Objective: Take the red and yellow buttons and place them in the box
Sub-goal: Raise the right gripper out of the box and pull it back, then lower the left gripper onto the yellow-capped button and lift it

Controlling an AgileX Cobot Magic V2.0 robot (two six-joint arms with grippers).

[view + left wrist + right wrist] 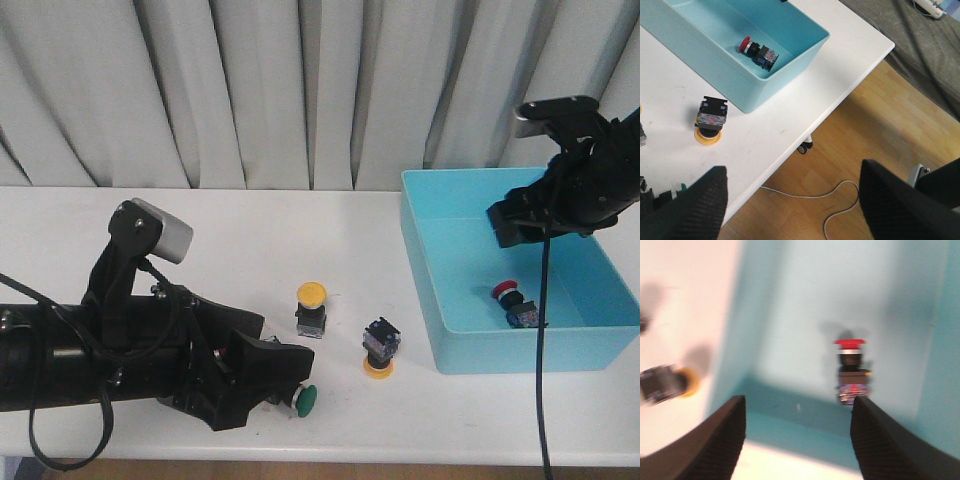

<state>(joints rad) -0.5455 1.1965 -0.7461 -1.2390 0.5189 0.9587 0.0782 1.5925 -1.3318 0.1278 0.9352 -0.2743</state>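
The right hand (520, 228) is held above the turquoise box (425, 300), fingers spread apart and empty. A red push-button (508, 292) is seen lying on its side inside the box. The left hand (285, 385) is held above the white surface (250, 240), fingers parted. Left of the box, one yellow-capped button (312, 308) stands upright, another (381, 348) cap-down. Wooden flooring (880, 130) is shown by the left wrist view and along the bottom edge of the exterior front-facing view.
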